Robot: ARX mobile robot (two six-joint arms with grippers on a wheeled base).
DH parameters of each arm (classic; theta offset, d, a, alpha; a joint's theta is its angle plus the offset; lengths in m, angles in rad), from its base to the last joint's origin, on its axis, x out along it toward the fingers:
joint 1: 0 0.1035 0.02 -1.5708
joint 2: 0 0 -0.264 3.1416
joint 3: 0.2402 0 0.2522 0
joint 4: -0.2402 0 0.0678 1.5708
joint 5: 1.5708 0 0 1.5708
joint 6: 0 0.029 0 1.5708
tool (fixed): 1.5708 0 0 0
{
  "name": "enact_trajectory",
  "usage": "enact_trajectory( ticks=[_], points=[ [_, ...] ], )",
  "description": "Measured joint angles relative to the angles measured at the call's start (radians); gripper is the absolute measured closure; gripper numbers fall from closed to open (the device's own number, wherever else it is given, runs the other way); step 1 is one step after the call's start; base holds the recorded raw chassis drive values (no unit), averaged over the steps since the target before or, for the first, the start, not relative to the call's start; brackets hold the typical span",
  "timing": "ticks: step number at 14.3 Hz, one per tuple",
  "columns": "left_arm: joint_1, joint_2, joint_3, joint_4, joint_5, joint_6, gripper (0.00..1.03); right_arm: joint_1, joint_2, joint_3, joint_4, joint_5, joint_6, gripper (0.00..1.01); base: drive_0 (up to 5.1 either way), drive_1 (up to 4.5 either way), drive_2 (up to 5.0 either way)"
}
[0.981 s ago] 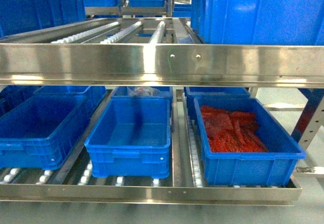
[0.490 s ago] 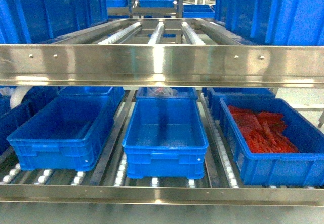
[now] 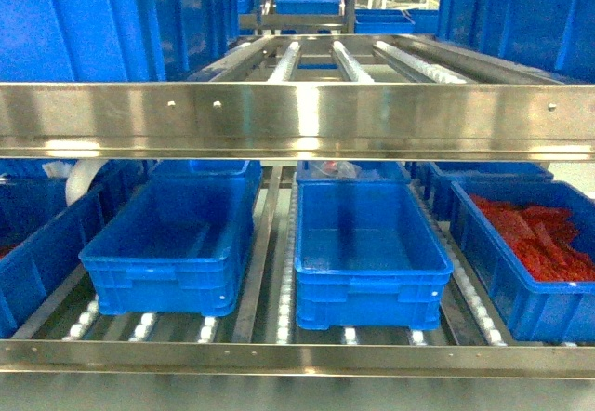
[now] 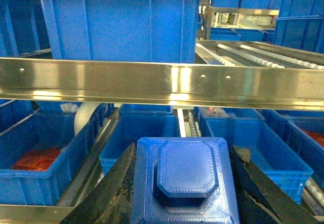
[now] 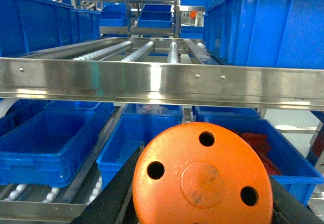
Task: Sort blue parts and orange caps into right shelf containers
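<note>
We carry an orange cap (image 5: pixel 202 176) clamped between the right jaws and a blue part (image 4: pixel 185 183) clamped between the left jaws, both held short of the lower shelf (image 3: pixel 297 357), likely so each can be dropped into its blue crate (image 3: pixel 367 253).

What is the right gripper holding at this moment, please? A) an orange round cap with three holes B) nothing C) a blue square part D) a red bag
A: in the right wrist view the orange cap, a round disc with three holes, sits between the dark fingers of the right gripper.
</note>
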Motion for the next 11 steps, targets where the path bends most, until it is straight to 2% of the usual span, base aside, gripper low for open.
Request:
enact_trajectory(
  ticks=[11],
  points=[
    [0.000, 0.000, 0.000, -0.001, -0.003, 0.000, 0.60, 0.000, 0.000, 0.000, 0.001, -0.005, 0.000, 0.56, -5.0, 2.46, 2.5]
  ],
)
